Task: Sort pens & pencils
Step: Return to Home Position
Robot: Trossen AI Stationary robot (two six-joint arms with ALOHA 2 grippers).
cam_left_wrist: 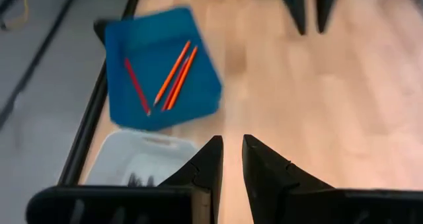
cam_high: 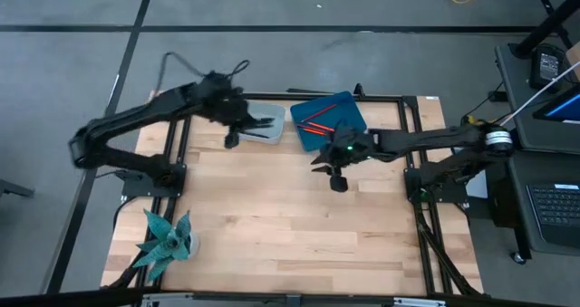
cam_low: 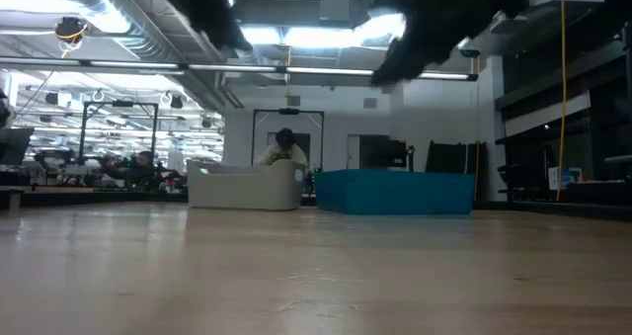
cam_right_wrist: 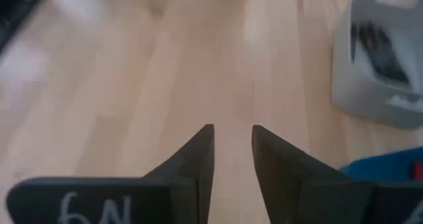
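Four red and orange pencils [cam_left_wrist: 170,75] lie in the blue tray [cam_high: 328,121] at the table's far middle. Dark pens [cam_right_wrist: 380,49] lie in the pale grey tray [cam_high: 263,123] just left of it. My left gripper [cam_high: 233,139] hangs above the table at the grey tray's near left corner, open, with nothing between its fingers [cam_left_wrist: 231,141]. My right gripper [cam_high: 337,182] hangs over bare wood in front of the blue tray, also open with nothing in it [cam_right_wrist: 231,128]. In the low view both trays [cam_low: 244,189] [cam_low: 395,192] rest flat on the tabletop.
A teal folded-paper plant [cam_high: 166,239] stands at the near left corner. Black frame rails [cam_high: 412,117] run along the table's sides and far edge. Bare wood [cam_high: 290,225] stretches across the middle and near side. A person [cam_low: 284,149] sits in the room behind the table.
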